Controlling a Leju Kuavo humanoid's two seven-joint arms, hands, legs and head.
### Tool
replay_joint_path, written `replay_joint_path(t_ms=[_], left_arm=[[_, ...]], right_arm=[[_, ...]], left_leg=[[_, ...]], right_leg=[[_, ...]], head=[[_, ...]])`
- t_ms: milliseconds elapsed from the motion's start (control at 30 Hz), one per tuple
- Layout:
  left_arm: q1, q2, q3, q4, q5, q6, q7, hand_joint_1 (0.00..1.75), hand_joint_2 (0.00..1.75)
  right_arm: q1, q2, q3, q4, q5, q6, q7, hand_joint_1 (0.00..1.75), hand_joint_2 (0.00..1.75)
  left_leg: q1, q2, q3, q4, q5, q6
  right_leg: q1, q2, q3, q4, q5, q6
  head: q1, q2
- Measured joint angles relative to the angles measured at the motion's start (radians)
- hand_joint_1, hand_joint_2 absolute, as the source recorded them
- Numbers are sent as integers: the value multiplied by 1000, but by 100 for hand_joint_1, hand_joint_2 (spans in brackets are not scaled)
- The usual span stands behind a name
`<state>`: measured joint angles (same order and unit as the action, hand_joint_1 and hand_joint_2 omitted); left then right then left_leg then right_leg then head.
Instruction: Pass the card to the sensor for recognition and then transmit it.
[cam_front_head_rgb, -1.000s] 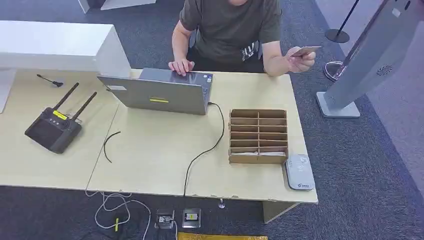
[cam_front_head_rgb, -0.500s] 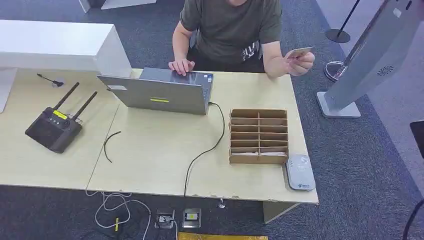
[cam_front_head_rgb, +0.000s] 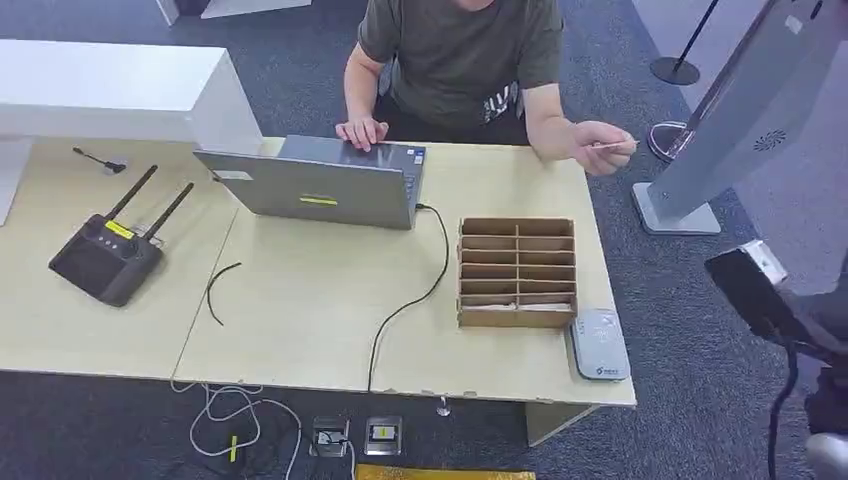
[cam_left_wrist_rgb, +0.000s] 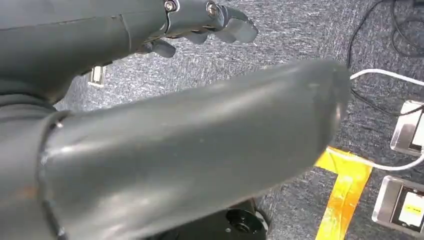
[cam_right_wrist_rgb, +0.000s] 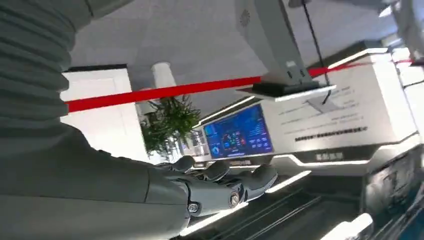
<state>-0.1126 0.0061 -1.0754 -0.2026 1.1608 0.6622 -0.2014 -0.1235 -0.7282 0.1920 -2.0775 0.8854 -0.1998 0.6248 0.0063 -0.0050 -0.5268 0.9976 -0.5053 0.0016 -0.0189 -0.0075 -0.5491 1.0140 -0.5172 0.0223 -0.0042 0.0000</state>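
I judged the task barely begun: the card (cam_front_head_rgb: 612, 145) was in the person's hand (cam_front_head_rgb: 600, 146) past the bench's far right corner, both my robot hands (cam_right_wrist_rgb: 220, 186) empty, fingers loosely apart.

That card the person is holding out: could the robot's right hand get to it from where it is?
Probably yes. The card is held past the table's far right corner, over open carpet, with nothing between it and the right arm rising at that side. The right hand holds nothing.
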Motion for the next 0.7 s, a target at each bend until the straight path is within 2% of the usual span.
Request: replay_joint_path(t_ms=[100,167,500,700], left_arm=[[-3,6,-13,0,-13,-16,0,0,0],[-2,9,-14,0,-14,-19,0,0,0],[-1,19,-42,-1,-38,-34,0,0,0],[-1,22,-51,-1,-50,-37,0,0,0]], right_arm=[[-37,10,80,0,-3,58,-15,0,175],[-59,18,113,1,-5,64,-16,0,175],[-121,41,241,15,-25,77,-25,0,175],[-153,55,301,52,-16,44,-14,0,175]], left_leg=[[0,0,0,0,0,0],[0,-2,-1,0,1,-1],[0,-2,-2,0,1,-1],[0,-3,-2,0,1,-1]], right_leg=[[0,0,0,0,0,0],[0,-2,0,0,0,0],[0,-2,-2,0,0,0],[0,-2,-2,0,0,0]], head=[[0,0],[0,0],[0,0],[0,0]])
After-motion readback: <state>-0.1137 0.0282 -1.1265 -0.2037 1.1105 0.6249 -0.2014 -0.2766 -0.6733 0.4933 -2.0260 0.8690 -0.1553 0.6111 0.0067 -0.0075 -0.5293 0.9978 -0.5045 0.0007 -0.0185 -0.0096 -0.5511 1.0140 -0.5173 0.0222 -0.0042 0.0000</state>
